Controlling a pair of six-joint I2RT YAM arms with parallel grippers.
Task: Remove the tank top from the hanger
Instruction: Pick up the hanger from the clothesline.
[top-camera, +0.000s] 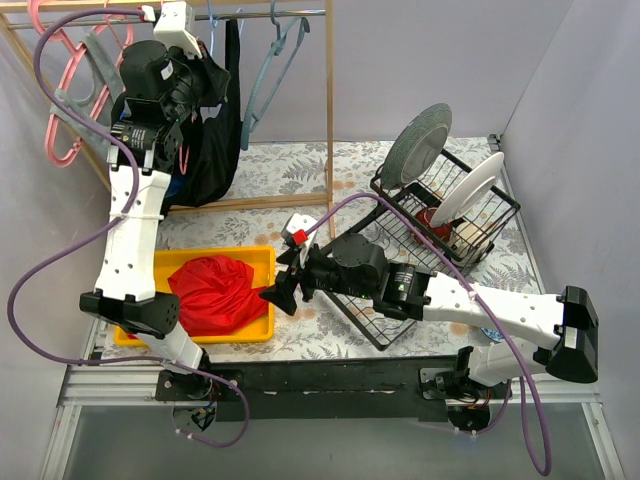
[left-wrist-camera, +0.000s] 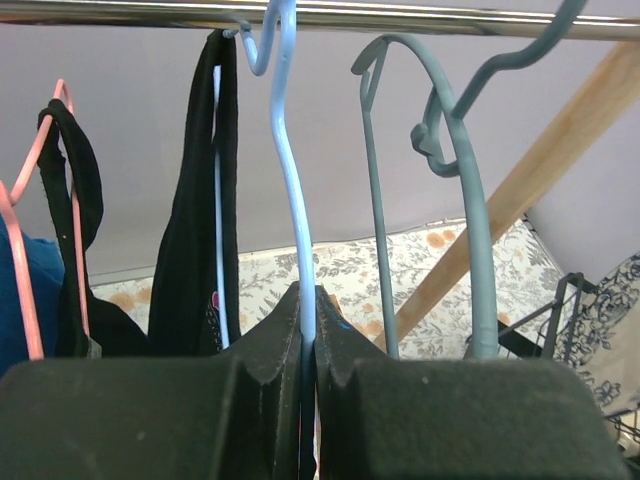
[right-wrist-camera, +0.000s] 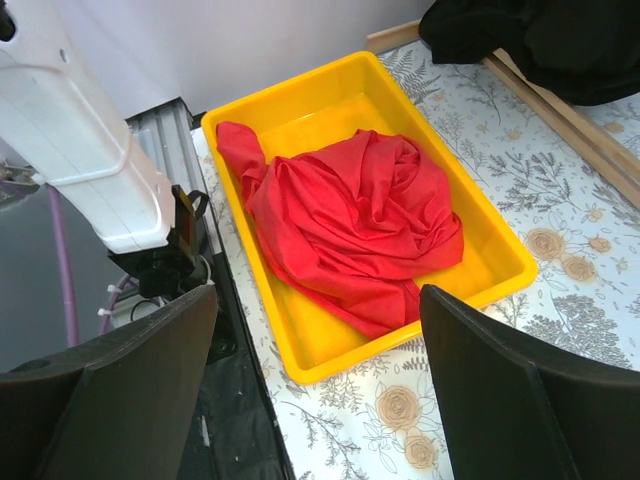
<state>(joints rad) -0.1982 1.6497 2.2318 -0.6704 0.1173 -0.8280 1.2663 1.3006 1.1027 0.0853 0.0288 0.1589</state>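
Your left gripper (left-wrist-camera: 308, 300) is pinched tight on the near side arm of the pale blue hanger (left-wrist-camera: 288, 170), and the black tank top (left-wrist-camera: 200, 230) hangs just left of that arm.

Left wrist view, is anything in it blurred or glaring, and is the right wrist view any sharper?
Left wrist view: glare streaks along the metal rail; the left gripper, shut on the thin light blue hanger, looks soft and very close. Right wrist view: even light, red cloth in the yellow plastic tray sharp, right gripper blurred.
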